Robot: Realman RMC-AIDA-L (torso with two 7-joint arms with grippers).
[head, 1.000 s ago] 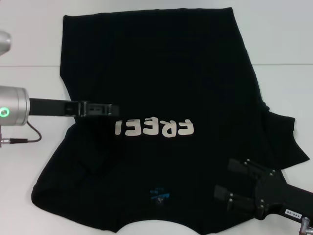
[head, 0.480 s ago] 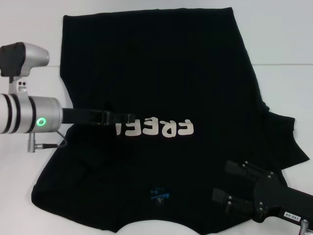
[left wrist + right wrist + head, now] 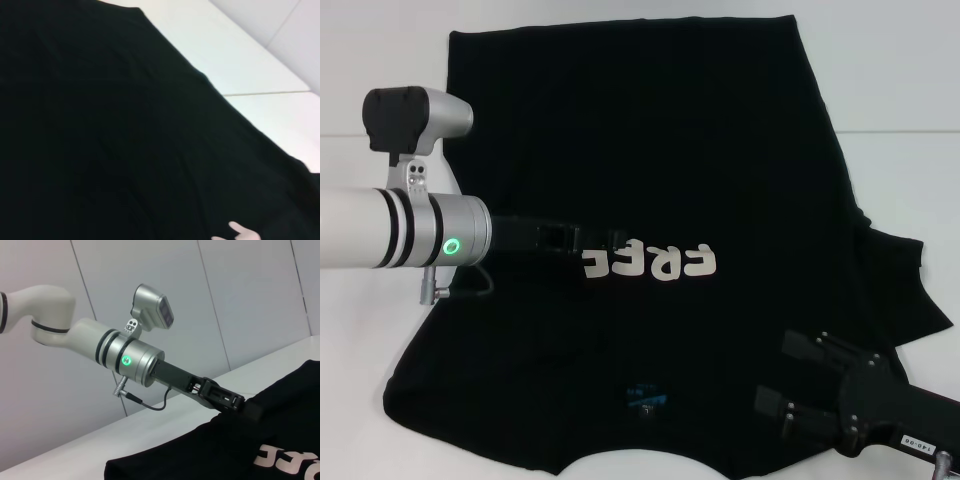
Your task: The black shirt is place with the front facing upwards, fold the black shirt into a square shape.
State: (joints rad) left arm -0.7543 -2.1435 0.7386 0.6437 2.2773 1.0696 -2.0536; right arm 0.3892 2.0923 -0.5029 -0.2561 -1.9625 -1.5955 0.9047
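Even, bright light falls from above me, and the white table (image 3: 900, 90) shows almost no shadows. The shirt (image 3: 650, 150) reads as flat black with folds barely visible. My left wrist view is soft and nearly all dark cloth (image 3: 100, 140). My right wrist view is sharp, with a glowing green lamp on my left arm (image 3: 126, 360).

1. The left arm (image 3: 100, 347), white and silver with a green light, reaches down from a pale wall (image 3: 240, 305).
2. The left gripper (image 3: 239, 407) hovers over the shirt (image 3: 210, 450); its fingers are wide open.
3. White letters (image 3: 287, 458) show on the shirt.
4. The shirt lies on a white table (image 3: 75, 452).
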